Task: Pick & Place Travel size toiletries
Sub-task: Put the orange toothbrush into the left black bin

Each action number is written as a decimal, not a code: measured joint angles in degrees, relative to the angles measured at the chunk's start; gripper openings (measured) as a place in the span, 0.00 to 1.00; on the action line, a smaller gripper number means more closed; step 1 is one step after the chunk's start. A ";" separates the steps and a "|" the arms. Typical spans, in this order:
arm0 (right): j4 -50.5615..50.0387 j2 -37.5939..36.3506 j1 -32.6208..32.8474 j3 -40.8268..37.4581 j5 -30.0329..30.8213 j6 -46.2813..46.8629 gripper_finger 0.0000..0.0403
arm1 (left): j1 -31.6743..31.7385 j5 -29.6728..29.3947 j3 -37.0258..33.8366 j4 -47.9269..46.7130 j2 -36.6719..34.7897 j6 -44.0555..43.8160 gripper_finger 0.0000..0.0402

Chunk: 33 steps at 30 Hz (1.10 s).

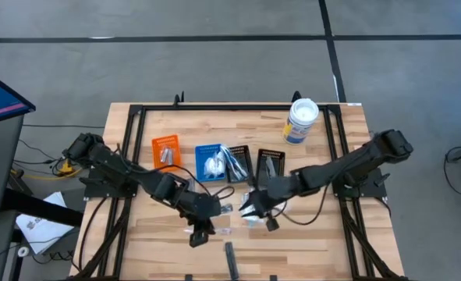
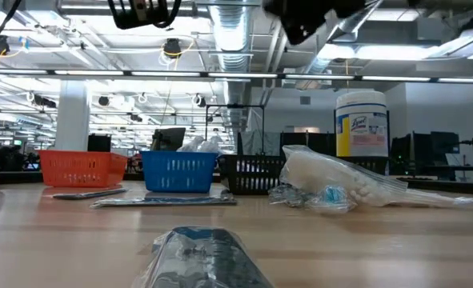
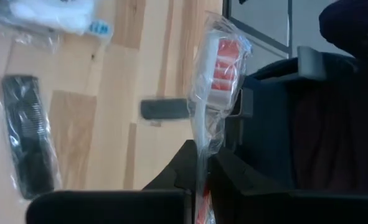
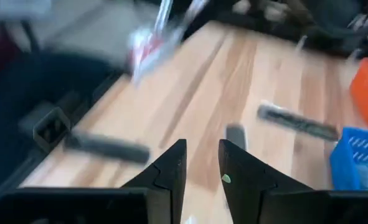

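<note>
I see a slim clear-wrapped stick with a red head [image 3: 218, 68] standing up from my left gripper [image 3: 199, 171], pinched tight above the table's front. My right gripper [image 4: 202, 165] hovers nearby, slightly parted, empty.

desk [image 1: 160, 257]: light wooden planks, black frame
far row: orange bin [image 1: 166, 148], blue bin [image 1: 210, 161], two black bins [image 1: 239, 162]
far right: white tub [image 1: 300, 121]
near edge: black bar [image 1: 230, 260]
centre: clear-wrapped packets [image 1: 250, 216]
</note>
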 joint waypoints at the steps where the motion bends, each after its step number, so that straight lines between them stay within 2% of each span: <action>1: -2.69 1.21 0.32 2.79 -0.01 -1.46 0.22 | 0.00 0.60 0.00 -0.17 -0.02 -0.50 0.02; 7: -14.64 7.16 1.23 15.52 0.13 -4.23 0.32 | 0.00 2.15 0.02 -1.41 -0.03 -2.74 0.02; 15: -20.68 14.80 1.74 25.36 0.29 -4.73 0.64 | -0.17 2.01 0.07 -2.58 1.69 -2.91 0.02; 19: -20.22 17.55 2.00 27.31 0.23 -4.90 0.74 | -1.39 -0.80 0.04 -3.40 4.70 0.62 0.02; 23: -22.34 19.21 2.18 27.26 0.25 -4.98 0.78 | -4.19 -8.05 0.01 -6.45 7.79 4.57 0.02; 27: -22.74 19.00 3.08 27.08 0.07 -4.78 0.78 | -7.47 -18.59 0.00 -8.63 8.69 4.22 0.02; 33: -22.27 18.60 4.77 26.92 0.46 -4.82 0.77 | -14.50 -38.59 0.02 -6.42 3.85 1.44 0.02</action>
